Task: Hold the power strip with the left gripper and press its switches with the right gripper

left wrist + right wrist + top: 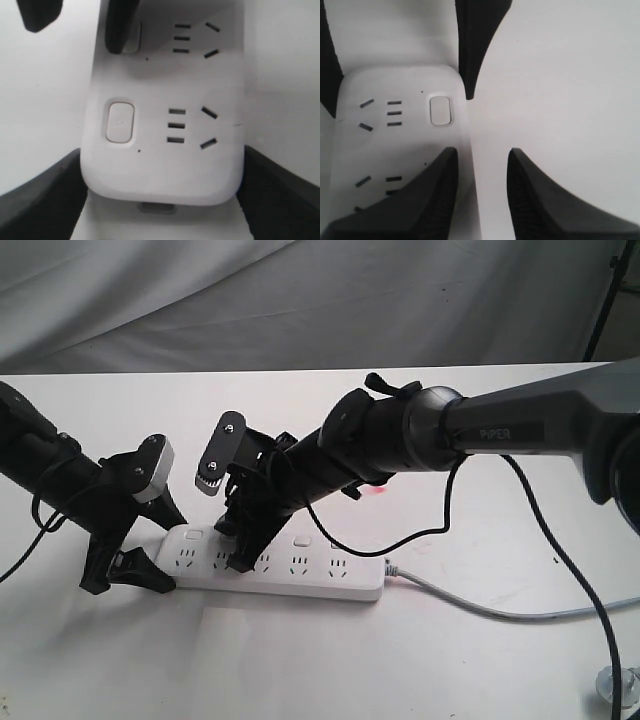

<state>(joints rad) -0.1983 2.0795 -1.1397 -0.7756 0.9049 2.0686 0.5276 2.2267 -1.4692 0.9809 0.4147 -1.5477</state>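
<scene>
The white power strip (300, 575) lies flat on the table, its grey cord (480, 606) running off to the right. My left gripper (163, 546) is shut on the strip's left end; in the left wrist view its black fingers (42, 200) press both long sides of that end (160, 170). My right gripper (236, 552) points down onto the strip, slightly open with nothing between its fingers. In the right wrist view one finger (420, 200) rests on the strip over the second switch, the other hangs past the edge. The first switch (440, 110) is uncovered.
The white table (300, 660) ends at a grey cloth backdrop (300, 300). A black cable (560, 550) loops down from the right arm. A small red glow (380, 492) shows behind the strip. A clear round object (620, 685) sits at the front right corner.
</scene>
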